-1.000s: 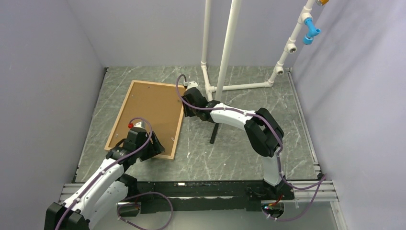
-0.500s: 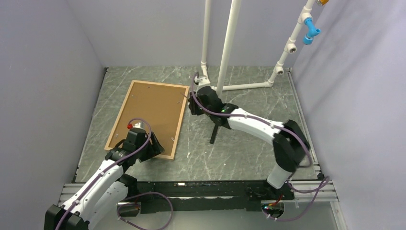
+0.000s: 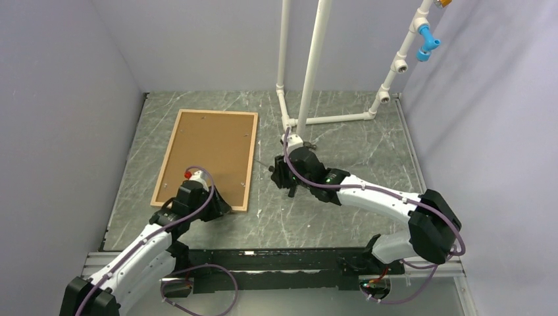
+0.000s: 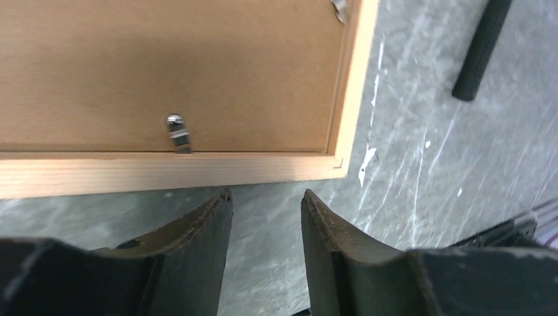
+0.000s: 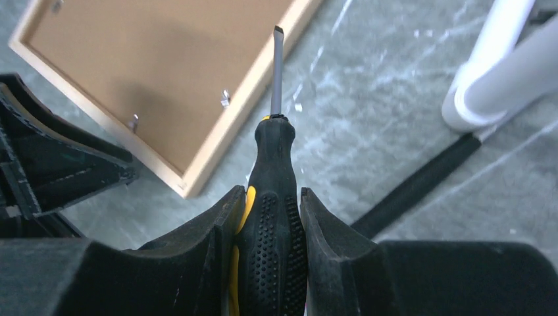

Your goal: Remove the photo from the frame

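The frame of light wood lies face down on the table, with the brown backing board on top. The photo is hidden under the board. My left gripper is open and empty just off the frame's near right corner. In the left wrist view the jaws stand apart just before the frame's near rail, with a metal tab beyond. My right gripper is shut on a black and yellow screwdriver, to the right of the frame. Its blade points at the frame's edge.
A white pipe stand rises at the back middle and shows in the right wrist view. A black rod lies on the grey marbled table under the right arm, also in the left wrist view. Grey walls close both sides.
My right gripper has drawn back from the frame's far right corner toward the near middle with the screwdriver. The frame has turned slightly squarer. My left gripper has shifted a little right.
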Robot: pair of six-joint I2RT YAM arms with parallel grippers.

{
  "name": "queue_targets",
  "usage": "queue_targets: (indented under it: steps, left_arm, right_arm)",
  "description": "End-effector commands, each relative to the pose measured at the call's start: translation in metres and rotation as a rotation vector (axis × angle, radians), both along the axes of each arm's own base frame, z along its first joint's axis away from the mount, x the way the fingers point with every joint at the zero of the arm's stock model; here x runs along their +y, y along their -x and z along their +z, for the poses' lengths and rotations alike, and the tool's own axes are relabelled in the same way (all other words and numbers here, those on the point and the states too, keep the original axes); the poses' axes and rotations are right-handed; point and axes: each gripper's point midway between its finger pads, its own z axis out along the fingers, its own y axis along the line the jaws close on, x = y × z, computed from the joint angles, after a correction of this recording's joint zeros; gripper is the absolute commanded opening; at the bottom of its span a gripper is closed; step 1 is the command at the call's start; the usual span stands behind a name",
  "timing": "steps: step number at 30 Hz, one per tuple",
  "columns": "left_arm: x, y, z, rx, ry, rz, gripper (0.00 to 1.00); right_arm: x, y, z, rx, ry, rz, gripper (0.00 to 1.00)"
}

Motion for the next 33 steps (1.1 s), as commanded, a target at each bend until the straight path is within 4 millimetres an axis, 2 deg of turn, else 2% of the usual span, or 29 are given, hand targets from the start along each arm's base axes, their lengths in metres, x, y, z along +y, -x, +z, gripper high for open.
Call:
queue_targets:
  steps: [1,5,10,15,18,23,27,30,33]
  left_arm:
    - [-0.032,-0.013,0.019,-0.154,0.069,-0.131,0.48]
    - [-0.04,-0.013,0.013,-0.127,0.054,-0.14,0.52]
    - [-0.059,-0.011,-0.002,-0.069,0.065,-0.165,0.55]
    - [-0.075,-0.026,-0.013,-0.081,0.035,-0.21,0.55]
    - [-0.093,-0.039,-0.007,-0.104,0.034,-0.253,0.54]
    - [-0.116,-0.041,0.003,-0.127,0.056,-0.293,0.56]
    - [-0.102,-0.03,0.009,-0.15,0.051,-0.268,0.65]
    - [-0.074,-0.021,0.01,-0.167,-0.011,-0.208,0.74]
    - [-0.047,-0.013,0.009,-0.158,-0.076,-0.148,0.77]
  right_arm:
    - [-0.005,0.013,0.008,0.011,-0.058,0.005,0.0]
    - [-0.012,0.019,0.005,0.019,-0.068,-0.004,0.0]
    - [-0.01,0.028,0.004,0.038,-0.082,0.016,0.0]
    - [-0.008,0.039,0.01,0.044,-0.092,0.033,0.0]
    - [-0.011,0.044,0.011,0.049,-0.084,0.019,0.0]
    - [-0.018,0.043,0.001,0.074,-0.037,-0.023,0.0]
    - [-0.014,0.041,-0.005,0.098,0.001,-0.019,0.0]
    - [-0.007,0.038,-0.009,0.127,0.042,-0.016,0.0]
    - [0.004,0.038,-0.014,0.168,0.059,-0.003,0.0]
